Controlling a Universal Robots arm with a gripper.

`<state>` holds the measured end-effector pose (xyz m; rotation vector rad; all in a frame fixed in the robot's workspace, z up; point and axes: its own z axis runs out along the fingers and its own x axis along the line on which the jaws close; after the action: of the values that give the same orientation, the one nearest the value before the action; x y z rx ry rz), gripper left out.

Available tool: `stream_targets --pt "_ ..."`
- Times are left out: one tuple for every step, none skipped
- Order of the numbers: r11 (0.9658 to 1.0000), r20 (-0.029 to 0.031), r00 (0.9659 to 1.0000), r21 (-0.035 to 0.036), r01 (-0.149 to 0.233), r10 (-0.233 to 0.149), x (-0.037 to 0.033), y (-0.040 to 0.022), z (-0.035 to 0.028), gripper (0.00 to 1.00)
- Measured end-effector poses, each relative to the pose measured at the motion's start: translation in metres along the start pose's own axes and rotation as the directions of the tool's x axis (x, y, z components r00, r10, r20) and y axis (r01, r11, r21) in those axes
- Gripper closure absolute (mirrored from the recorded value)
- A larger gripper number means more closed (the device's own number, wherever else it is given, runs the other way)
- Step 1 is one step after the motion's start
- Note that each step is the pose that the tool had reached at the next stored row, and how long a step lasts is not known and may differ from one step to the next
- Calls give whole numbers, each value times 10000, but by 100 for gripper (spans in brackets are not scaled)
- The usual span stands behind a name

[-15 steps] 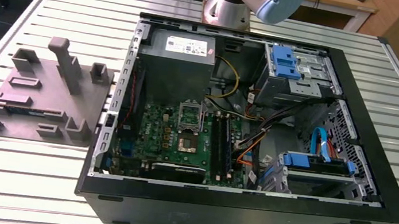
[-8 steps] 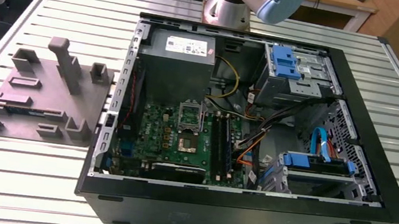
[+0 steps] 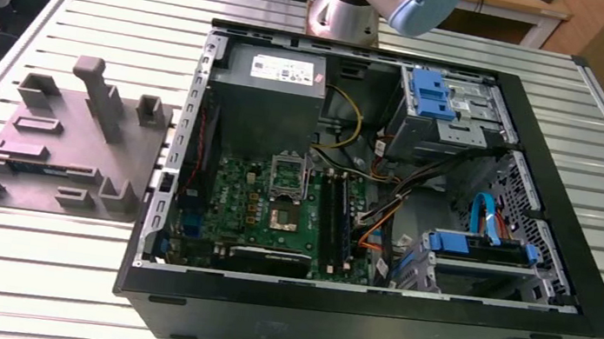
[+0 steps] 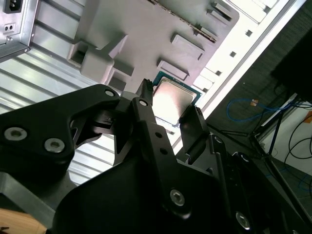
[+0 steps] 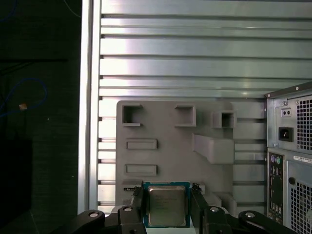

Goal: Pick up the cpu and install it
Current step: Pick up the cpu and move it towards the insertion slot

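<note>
Gripping the cpu (image 5: 166, 207) by two opposite edges, the tool (image 5: 166, 196) holds it clear over the grey tray (image 5: 165, 126) on the tabletop (image 5: 195, 58), well apart from the motherboard (image 3: 239, 189), so pickup appears complete and installation is not yet done.

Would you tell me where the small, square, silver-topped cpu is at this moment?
In both wrist views, the silver-topped cpu is held in the black gripper, over the grey moulded fixture tray.

No text can be read, not even on the white label (image 3: 287, 68).
</note>
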<state>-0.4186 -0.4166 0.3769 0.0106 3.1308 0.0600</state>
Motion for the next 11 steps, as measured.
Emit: stream_targets --pt "10000 -1 10000 0 0 0 -3 0 0 53" --pt "10000 -1 10000 1 1 -1 -11 0 -1 53" --pt "10000 -1 10000 0 1 -1 -19 0 0 53" --pt "10000 1 10000 -1 1 -1 -22 0 1 53" --pt "10000 0 10000 -1 1 -1 -24 0 1 53" --pt "10000 0 10000 0 0 0 -26 0 0 53" --pt "10000 -1 10000 0 1 -1 -29 0 0 53" --pt "10000 -1 10000 0 1 -1 -31 0 0 53" --pt "10000 0 10000 0 0 0 -31 0 1 53" --pt "10000 0 10000 0 1 -1 -34 0 0 53" --pt "10000 -1 10000 0 1 -1 -36 0 0 53"
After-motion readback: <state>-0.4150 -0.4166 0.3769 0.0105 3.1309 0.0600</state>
